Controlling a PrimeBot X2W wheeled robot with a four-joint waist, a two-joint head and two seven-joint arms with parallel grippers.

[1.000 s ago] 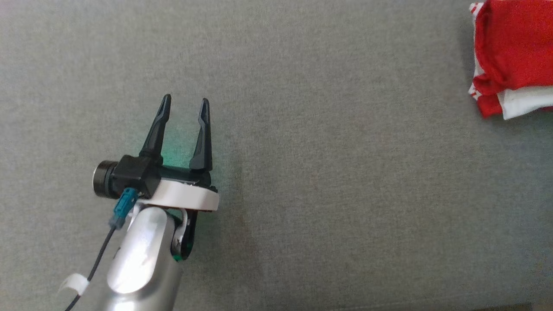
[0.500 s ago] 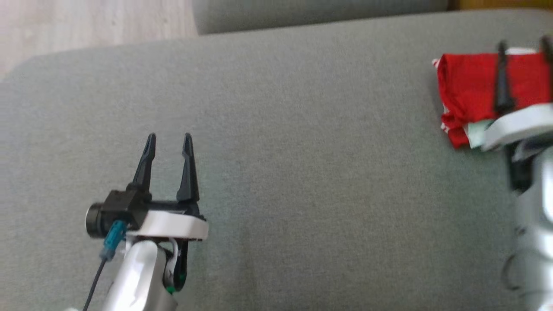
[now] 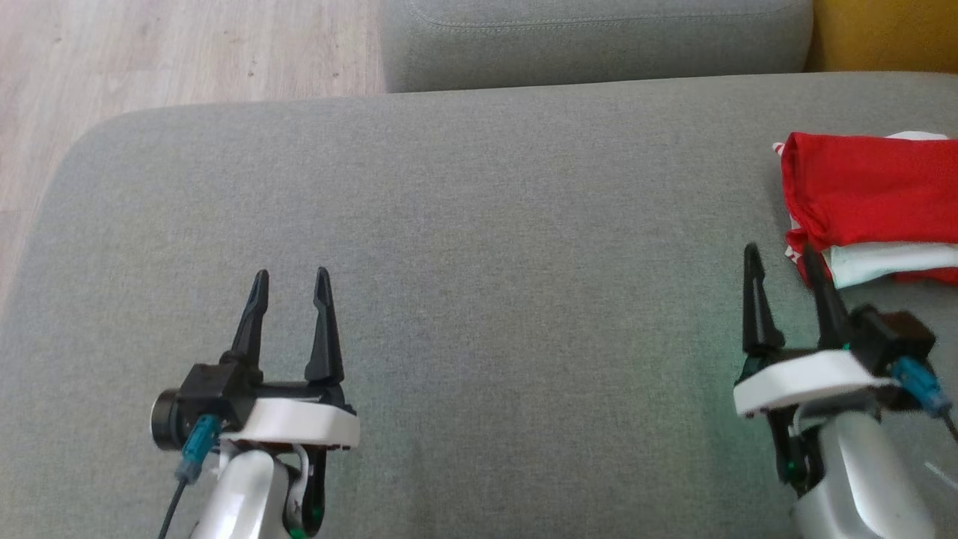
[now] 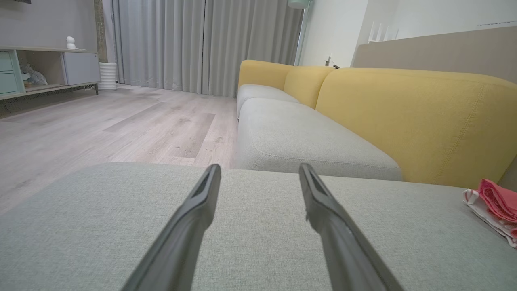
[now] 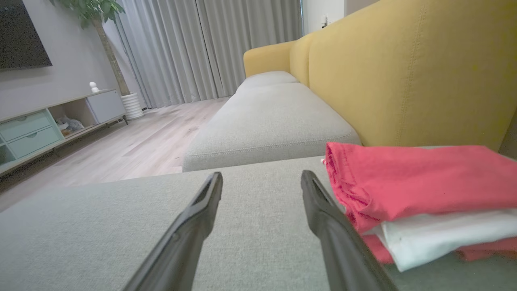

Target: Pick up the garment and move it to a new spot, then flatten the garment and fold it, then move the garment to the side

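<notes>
Red-and-white cloth, the garment, lies as a folded stack at the right side of the grey seat cushion, close under the yellow backrest, with a red layer on top, a white layer below it and red again at the bottom. The right end effector hovers low over the cushion with its two fingers spread apart and nothing between them. The garment sits ahead of it and off to its right, so its outer finger stands just beside the stack's near left corner; whether that finger touches the cloth cannot be told. The left end effector, likewise spread and empty, is well apart from the garment, with a wide stretch of bare cushion between them. The stack's long axis appears to run sideways across the fingers' pointing direction, though its far end is cut off at the picture's edge. Judging by the neat fold and the side position, the task looks nearly or wholly done; if the garment needs another nudge, the right arm is plainly the nearer one and would have to shift to its right to straddle the folded edge.
</notes>
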